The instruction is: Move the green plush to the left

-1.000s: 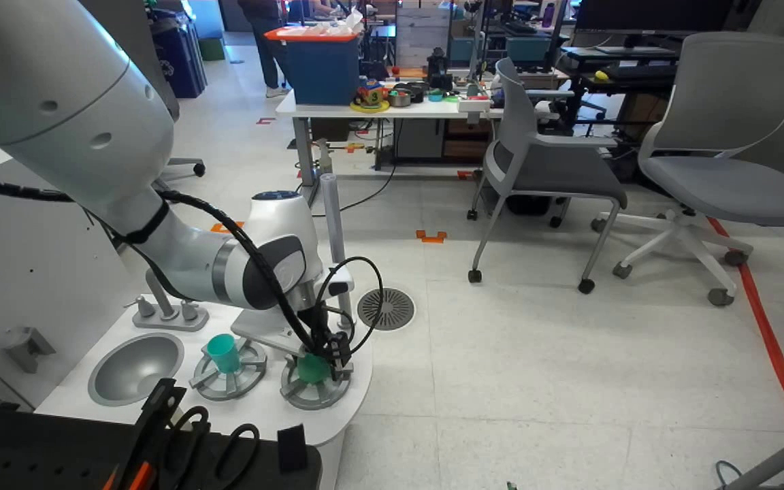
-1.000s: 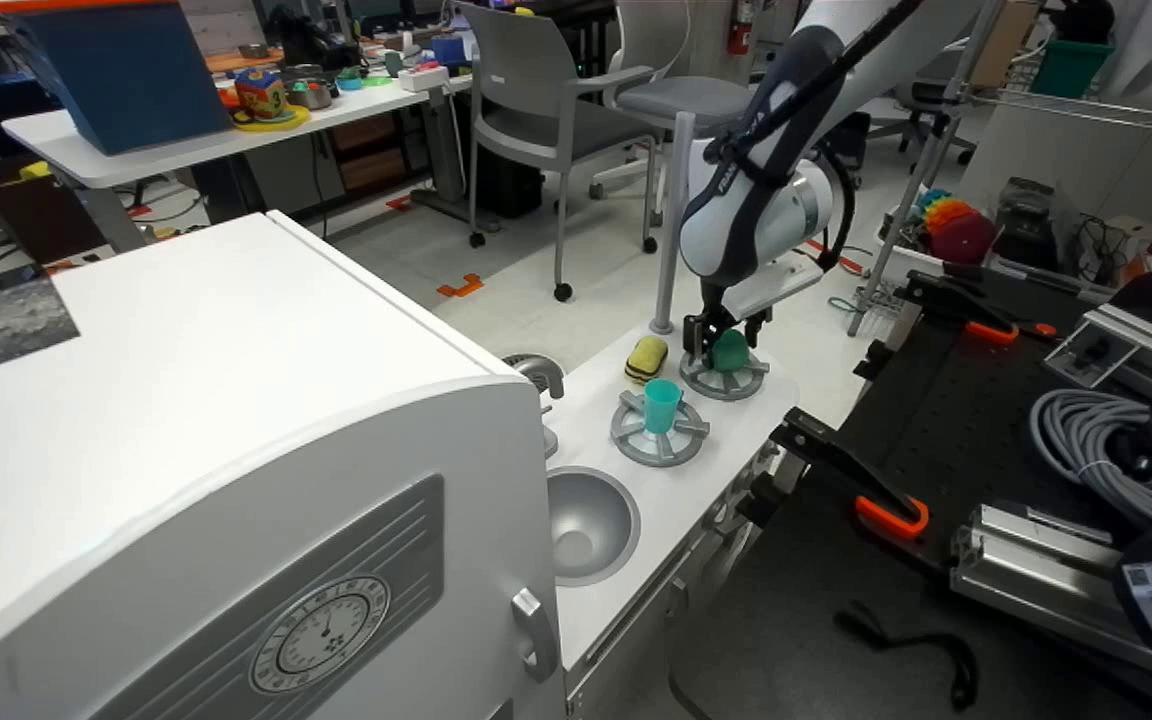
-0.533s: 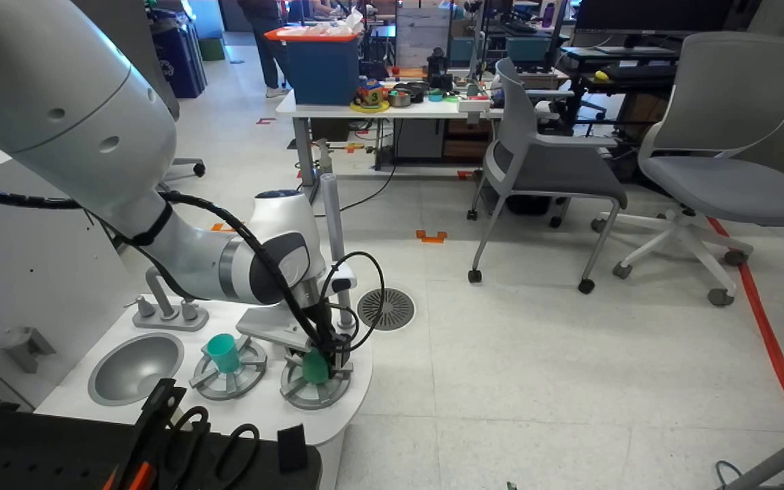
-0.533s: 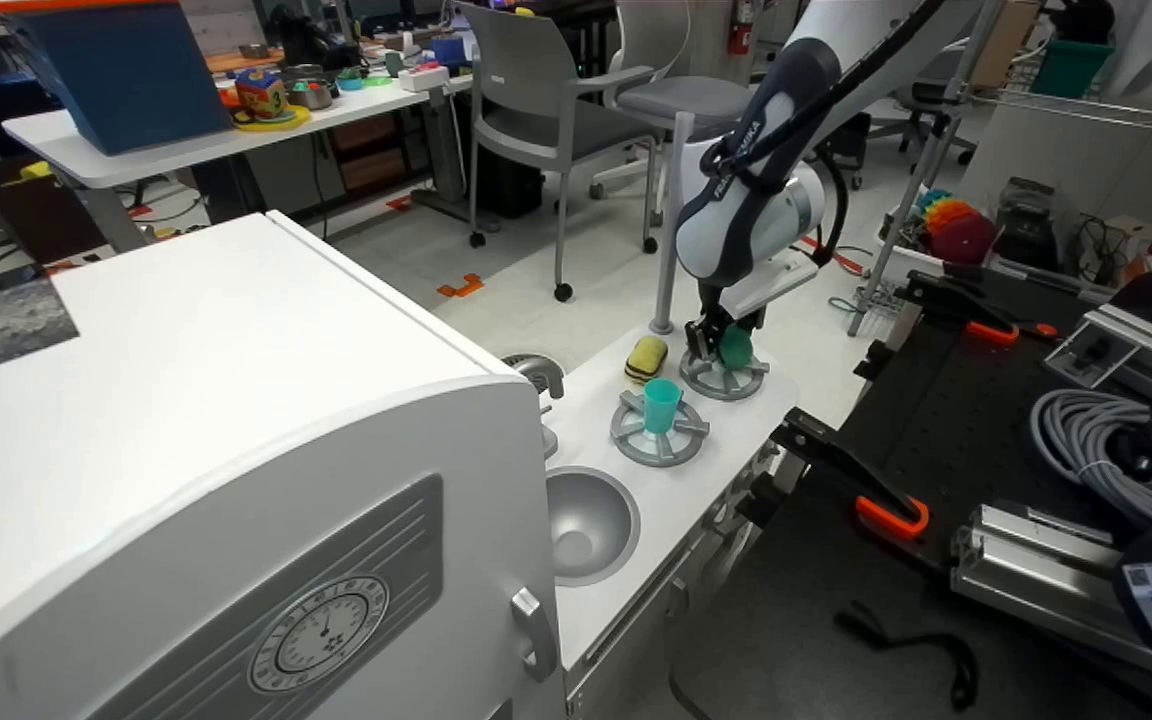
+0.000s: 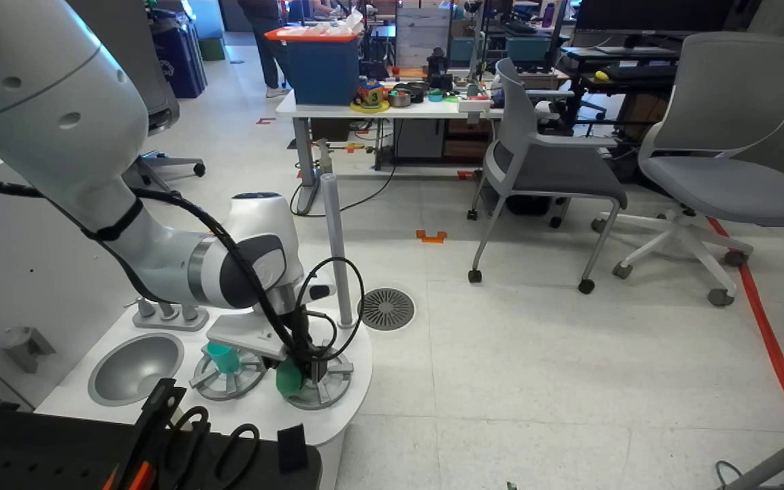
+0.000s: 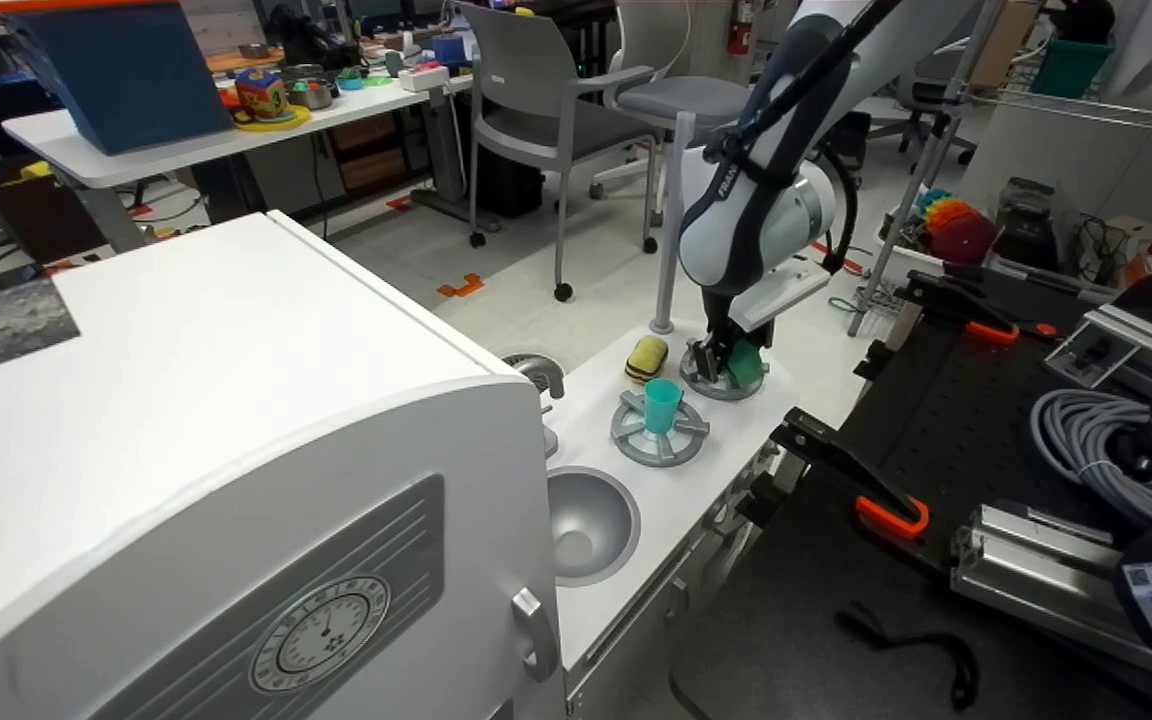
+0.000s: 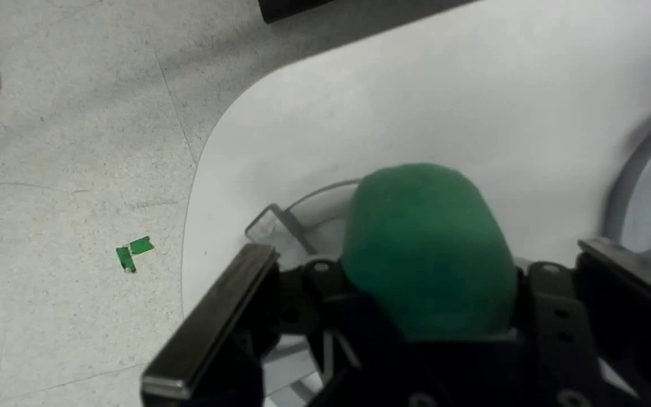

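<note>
The green plush [image 5: 288,378] is a smooth, rounded lump over the left part of the end burner [image 5: 333,389] on the white counter in an exterior view. My gripper [image 7: 435,285] is shut on it in the wrist view, with a dark finger pressed to each side. There the plush [image 7: 427,226] bulges forward past the fingers and covers most of the burner. Another exterior view has the plush [image 6: 746,364] beside the black gripper [image 6: 728,362], above the same burner. Whether it touches the burner cannot be told.
A teal cup [image 6: 662,405] stands on the neighbouring burner [image 6: 658,450]. Behind it lies a yellow sponge [image 6: 647,357]. Beyond are the sink bowl [image 5: 135,373] and faucet [image 5: 173,316]. A grey post [image 6: 673,220] rises at the counter's back edge, and the rounded counter end drops to the floor.
The jaws have closed on the green plush. Gripper and plush have shifted together, leftward toward the teal cup in an exterior view, slightly down and right in another.
</note>
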Controlling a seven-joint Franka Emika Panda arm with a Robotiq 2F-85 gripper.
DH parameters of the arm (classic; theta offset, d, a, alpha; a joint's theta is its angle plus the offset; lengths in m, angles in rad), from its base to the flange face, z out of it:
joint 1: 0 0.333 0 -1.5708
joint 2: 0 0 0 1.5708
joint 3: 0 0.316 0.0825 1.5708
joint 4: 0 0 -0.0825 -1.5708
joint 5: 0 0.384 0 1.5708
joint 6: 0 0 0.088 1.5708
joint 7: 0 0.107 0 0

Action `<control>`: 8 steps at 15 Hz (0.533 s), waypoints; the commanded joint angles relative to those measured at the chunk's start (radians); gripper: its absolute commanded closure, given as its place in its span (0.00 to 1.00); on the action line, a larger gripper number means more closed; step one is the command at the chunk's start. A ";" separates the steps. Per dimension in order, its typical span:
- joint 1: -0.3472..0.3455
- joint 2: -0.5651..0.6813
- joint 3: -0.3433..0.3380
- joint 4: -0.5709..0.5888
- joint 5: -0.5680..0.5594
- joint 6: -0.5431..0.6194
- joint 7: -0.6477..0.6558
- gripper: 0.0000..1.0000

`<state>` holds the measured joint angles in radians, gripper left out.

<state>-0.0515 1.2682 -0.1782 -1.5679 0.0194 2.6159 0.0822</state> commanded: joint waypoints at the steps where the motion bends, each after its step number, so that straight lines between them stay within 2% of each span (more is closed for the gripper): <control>1: -0.003 -0.069 0.032 -0.125 -0.018 0.035 -0.029 0.95; 8: -0.017 -0.025 0.060 -0.116 -0.019 0.067 -0.069 0.95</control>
<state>-0.0479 1.2395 -0.1413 -1.6762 0.0193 2.6466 0.0395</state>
